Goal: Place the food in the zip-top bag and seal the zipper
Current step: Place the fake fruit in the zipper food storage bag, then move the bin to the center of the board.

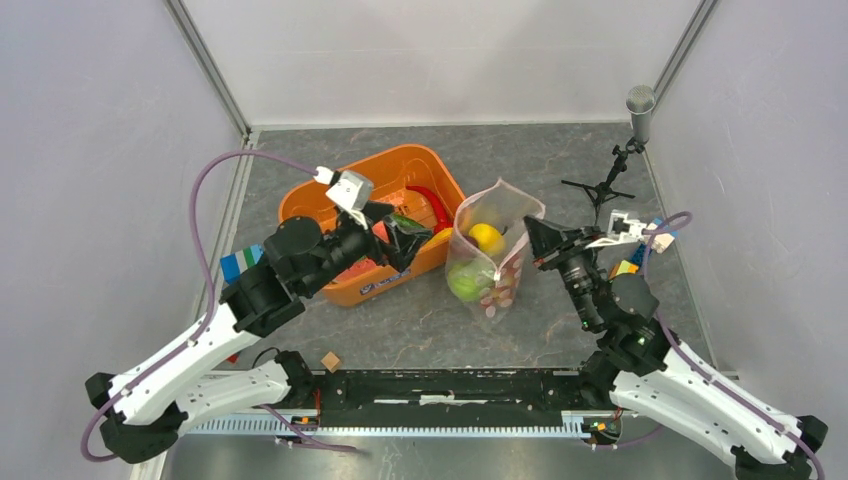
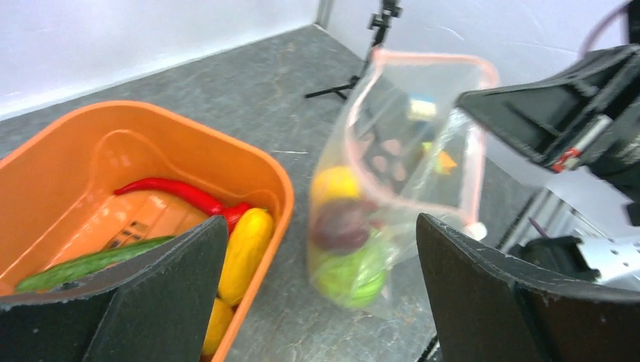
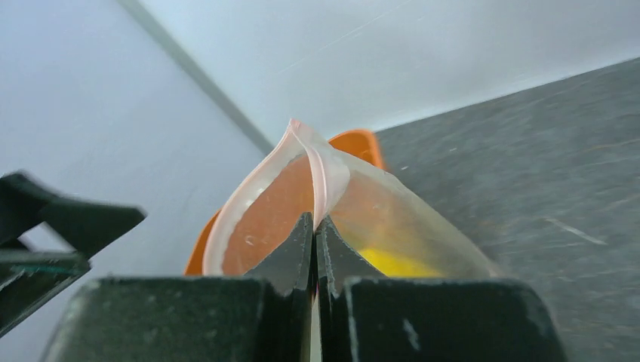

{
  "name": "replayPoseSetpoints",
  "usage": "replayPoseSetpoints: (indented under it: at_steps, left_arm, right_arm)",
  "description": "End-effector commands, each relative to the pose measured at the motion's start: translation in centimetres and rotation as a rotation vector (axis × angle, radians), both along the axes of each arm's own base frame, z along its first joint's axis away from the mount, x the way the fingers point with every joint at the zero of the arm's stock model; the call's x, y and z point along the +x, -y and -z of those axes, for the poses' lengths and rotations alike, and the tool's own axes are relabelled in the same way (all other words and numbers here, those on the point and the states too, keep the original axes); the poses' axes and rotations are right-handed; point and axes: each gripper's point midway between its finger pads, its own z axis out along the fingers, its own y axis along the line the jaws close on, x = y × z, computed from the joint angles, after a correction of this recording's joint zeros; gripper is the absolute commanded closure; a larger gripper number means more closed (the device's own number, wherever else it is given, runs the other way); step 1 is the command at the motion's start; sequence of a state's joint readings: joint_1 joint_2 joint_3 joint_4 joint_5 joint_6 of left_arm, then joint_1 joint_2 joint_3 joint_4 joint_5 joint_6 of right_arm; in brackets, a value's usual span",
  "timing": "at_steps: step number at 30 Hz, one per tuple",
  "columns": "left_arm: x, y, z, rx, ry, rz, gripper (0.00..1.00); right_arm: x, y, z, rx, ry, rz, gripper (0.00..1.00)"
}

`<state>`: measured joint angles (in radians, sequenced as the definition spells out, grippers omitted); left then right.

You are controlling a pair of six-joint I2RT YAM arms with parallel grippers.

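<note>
While our right gripper (image 3: 315, 226) pinches the narrow pale pink zipper strip (image 3: 321, 170) tightly between its fingers, it holds the clear, pink-dotted zip-top bag (image 1: 492, 270) upright with its mouth gaping, just beside the orange plastic tub (image 1: 400, 155). Inside the bag we see a round yellow toy fruit (image 1: 486, 238) above a green round melon (image 1: 466, 282). Our left gripper (image 2: 317, 226) hovers over the tub, fingers spread wide and empty. A red toy chilli (image 2: 170, 190), a long yellow piece (image 2: 245, 241) and a green pod (image 2: 90, 264) lie in the tub.
</note>
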<state>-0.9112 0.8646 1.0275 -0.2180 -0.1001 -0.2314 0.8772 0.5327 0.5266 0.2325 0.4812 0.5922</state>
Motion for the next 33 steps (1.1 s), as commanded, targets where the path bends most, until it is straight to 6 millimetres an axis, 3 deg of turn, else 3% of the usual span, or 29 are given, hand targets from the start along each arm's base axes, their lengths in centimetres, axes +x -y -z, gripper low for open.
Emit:
replayPoseSetpoints:
  at_steps: [1, 3, 5, 9, 11, 12, 14, 16, 18, 21, 23, 27, 33]
  left_arm:
    - [1.9, -4.1, 2.7, 0.048, -0.046, -0.242, 0.00]
    - [3.0, -5.6, 4.1, 0.060, -0.062, -0.349, 0.00]
    - [4.3, -6.4, 4.8, 0.072, -0.059, -0.440, 0.00]
    - [8.6, -5.5, 3.9, 0.127, -0.010, -0.522, 0.00]
    - [11.2, -4.6, 4.2, 0.161, -0.079, -0.526, 0.00]
    - [12.3, -4.3, 4.8, 0.171, -0.133, -0.527, 0.00]
    - [13.4, -4.2, 6.2, 0.199, -0.229, -0.526, 0.00]
    - [13.4, -5.0, 6.1, 0.201, -0.234, -0.542, 0.00]
    - [13.4, -5.4, 6.1, 0.163, -0.188, -0.521, 0.00]
    - [13.1, -6.4, 8.8, 0.140, -0.221, -0.532, 0.00]
    - [12.2, -7.1, 10.5, 0.185, -0.272, -0.524, 0.00]
    - [10.6, -10.0, 13.7, 0.230, -0.351, -0.606, 0.00]
    - [8.2, -8.1, 18.1, 0.253, -0.461, -0.428, 0.00]
  right_arm:
    - [1.0, 3.8, 0.5, -0.149, -0.066, 0.198, 0.96]
    - [1.1, 2.6, 1.2, -0.231, -0.062, 0.149, 0.99]
    - [0.9, 1.4, 0.1, -0.274, 0.007, 0.089, 1.00]
    - [-0.7, -0.2, -4.0, -0.312, 0.268, -0.014, 0.99]
    - [-1.8, -1.9, -4.9, -0.331, 0.367, -0.108, 0.99]
    - [-1.6, -2.6, -4.5, -0.374, 0.371, -0.133, 0.99]
    - [0.3, -2.1, -2.8, -0.437, 0.263, -0.056, 1.00]
    - [2.0, -0.7, -2.0, -0.443, 0.125, 0.050, 1.00]
    - [1.9, -0.6, -1.4, -0.426, 0.090, 0.048, 1.00]
    - [0.8, -0.6, 1.4, -0.328, 0.067, 0.004, 1.00]
    - [0.0, 0.2, 3.4, -0.165, 0.009, 0.007, 1.00]
    - [-1.8, -0.3, 3.2, -0.121, 0.011, -0.089, 1.00]
    - [-2.3, 0.2, 1.4, -0.190, -0.042, -0.103, 1.00]
